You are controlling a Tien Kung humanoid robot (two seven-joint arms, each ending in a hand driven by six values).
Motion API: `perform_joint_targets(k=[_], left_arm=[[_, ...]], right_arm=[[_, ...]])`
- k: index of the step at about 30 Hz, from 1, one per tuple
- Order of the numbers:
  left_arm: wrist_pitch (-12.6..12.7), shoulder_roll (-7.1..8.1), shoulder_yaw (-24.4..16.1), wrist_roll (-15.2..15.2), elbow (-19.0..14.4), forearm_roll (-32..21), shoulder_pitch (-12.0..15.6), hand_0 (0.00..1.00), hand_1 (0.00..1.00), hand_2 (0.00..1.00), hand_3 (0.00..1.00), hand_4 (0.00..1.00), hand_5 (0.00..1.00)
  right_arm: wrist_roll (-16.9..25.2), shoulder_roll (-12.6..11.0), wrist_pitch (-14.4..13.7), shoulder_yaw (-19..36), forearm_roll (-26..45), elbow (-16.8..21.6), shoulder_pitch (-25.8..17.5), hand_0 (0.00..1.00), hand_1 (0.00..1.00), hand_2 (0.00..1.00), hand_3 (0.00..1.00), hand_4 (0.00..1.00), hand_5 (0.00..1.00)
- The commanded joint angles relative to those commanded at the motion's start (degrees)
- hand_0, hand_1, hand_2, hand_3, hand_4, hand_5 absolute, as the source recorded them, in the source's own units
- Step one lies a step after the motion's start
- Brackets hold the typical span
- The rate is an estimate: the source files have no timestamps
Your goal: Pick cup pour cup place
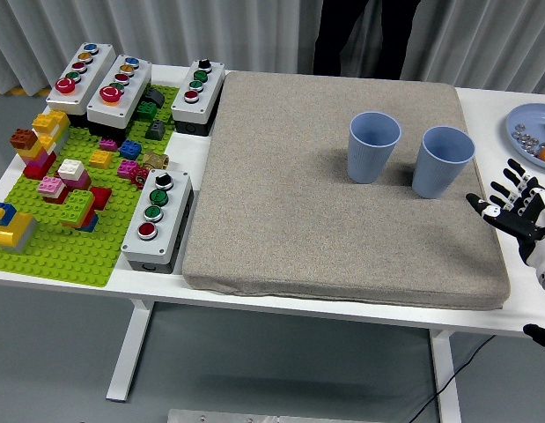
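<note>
Two blue cups stand upright on the grey mat (325, 203): the left cup (372, 147) and the right cup (442, 161), a short gap between them. They look empty from here. My right hand (512, 209) has come in at the right edge, fingers spread and holding nothing. It hovers over the mat's right border, a little right of and nearer than the right cup, apart from it. My left hand is not in view.
A green brick plate (61, 231) with colourful bricks lies at the left, with several grey button boxes (158, 220) around it. A blue plate (529, 123) with small items sits at the far right edge. A person in dark clothes (356, 35) stands behind the table.
</note>
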Motion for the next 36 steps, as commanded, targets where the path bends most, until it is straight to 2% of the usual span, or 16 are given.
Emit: perform_joint_targets(k=[24, 36], left_arm=[[-0.1, -0.42, 0.3, 0.1, 0.0, -0.2, -0.5, 0.763, 0.787, 0.853, 0.739, 0.506, 0.973], [-0.1, -0.55, 2.1, -0.2, 0.0, -1.9, -0.4, 0.764, 0.786, 0.852, 0.734, 0.505, 0.974]], right_arm=[[-0.2, 1.3, 0.3, -1.9, 1.1, -3.6, 2.9, 0.902, 0.880, 0.987, 0.918, 0.878, 0.268], [-0.2, 2.4, 0.3, -3.5, 1.7, -5.1, 3.9, 0.898, 0.879, 0.985, 0.906, 0.868, 0.259]])
